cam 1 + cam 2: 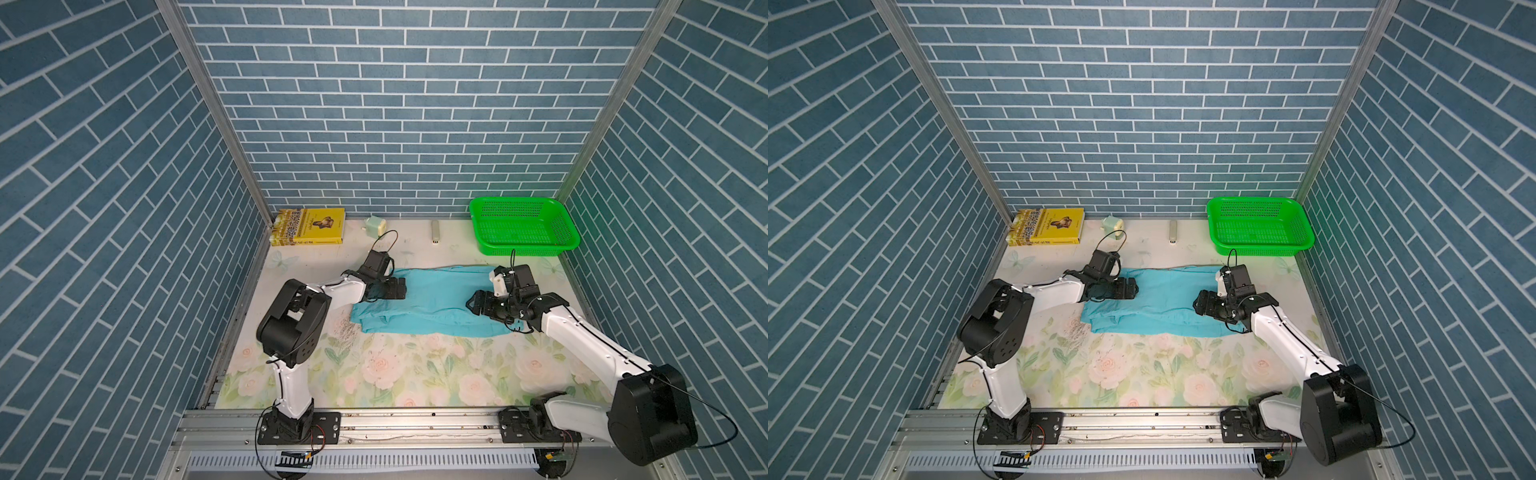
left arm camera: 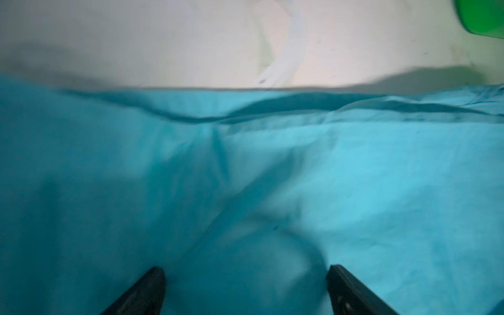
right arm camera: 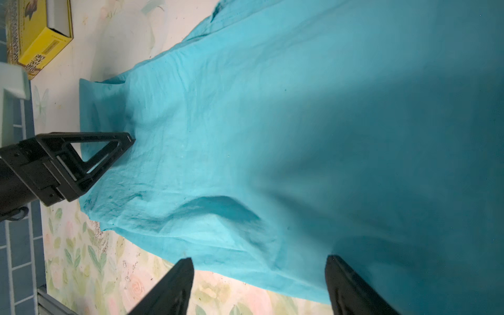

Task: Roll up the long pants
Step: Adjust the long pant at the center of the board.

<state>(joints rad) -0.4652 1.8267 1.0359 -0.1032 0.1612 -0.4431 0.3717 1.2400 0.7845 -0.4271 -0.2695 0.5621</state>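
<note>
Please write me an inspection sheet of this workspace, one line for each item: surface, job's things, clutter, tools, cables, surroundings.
Surface: floral-print table cover, dark specks near the pants' left end.
Job's things: turquoise cloth long pants, lying flat, wrinkled, not yet rolled.
Clutter: yellow book, small pale-green box, small white stick, green plastic mesh basket, all along the back edge.
Tools: left tool open at the pants' left end; right tool open over their right part; neither grips.
Cables: black cable loop at the left wrist, clear of the cloth.
Surroundings: blue brick-pattern walls, aluminium front rail.

Yellow book (image 1: 311, 226) and green basket (image 1: 528, 248) lie well apart.
</note>
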